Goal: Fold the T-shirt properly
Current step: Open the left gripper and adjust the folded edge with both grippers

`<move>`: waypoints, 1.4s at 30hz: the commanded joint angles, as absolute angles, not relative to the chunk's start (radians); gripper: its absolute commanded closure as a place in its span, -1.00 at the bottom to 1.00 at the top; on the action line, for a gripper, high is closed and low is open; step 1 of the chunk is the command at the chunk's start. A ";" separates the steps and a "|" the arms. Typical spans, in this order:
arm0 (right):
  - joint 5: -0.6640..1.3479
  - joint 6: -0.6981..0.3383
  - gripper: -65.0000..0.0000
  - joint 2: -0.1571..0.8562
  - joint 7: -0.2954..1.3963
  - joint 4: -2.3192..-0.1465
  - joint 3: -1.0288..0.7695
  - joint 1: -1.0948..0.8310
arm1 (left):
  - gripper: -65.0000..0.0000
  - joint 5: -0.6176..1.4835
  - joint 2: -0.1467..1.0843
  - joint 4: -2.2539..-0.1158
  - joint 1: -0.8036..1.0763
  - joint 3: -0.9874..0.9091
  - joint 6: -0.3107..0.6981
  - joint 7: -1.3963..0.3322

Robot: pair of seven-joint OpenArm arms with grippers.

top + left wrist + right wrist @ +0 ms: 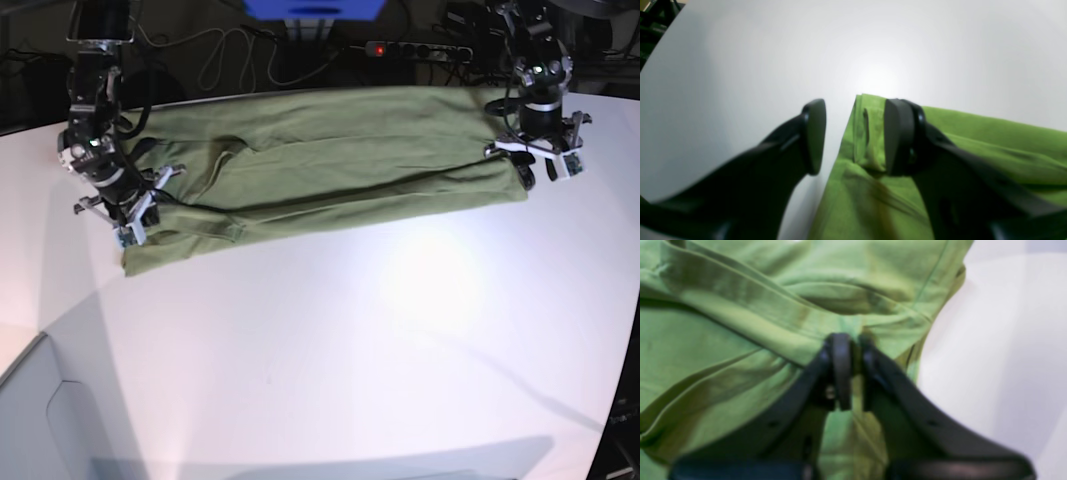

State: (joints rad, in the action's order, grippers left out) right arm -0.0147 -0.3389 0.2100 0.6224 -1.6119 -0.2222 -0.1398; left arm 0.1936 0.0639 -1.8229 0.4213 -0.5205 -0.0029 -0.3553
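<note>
R gripper [853,373] is clamped tight on a bunched fold of the T-shirt [740,323], jaws pinched together w/ green cloth squeezed between the fingertips; fabric spreads up and off to its left, bare white table [1007,356] off to its right. L gripper [855,136] sits wide apart, holding nothing: one finger over the bare tabletop, the other over the cloth, and the shirt's folded corner edge pokes up into the gap between them, w/ the rest of the garment running away to the right of that finger. From the base view the T-shirt lies folded lengthwise as a long olive band across the far part of the table, L gripper at one end, R gripper at the other, wrinkled near the R one.
</note>
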 commanded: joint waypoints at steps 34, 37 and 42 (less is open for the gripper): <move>-0.010 -0.357 0.99 0.271 0.529 -1.744 -0.234 -0.332 | 0.16 0.193 0.079 -1.839 0.415 -0.527 -0.007 -0.328; -0.010 -0.357 0.99 0.280 0.532 -1.742 -0.234 -0.338 | 0.16 0.193 0.079 -1.839 0.415 -0.527 -0.007 -0.328; -0.010 -0.357 0.98 0.280 0.533 -1.751 -0.271 -0.351 | 0.16 0.193 0.079 -1.842 0.415 -0.527 -0.007 -0.328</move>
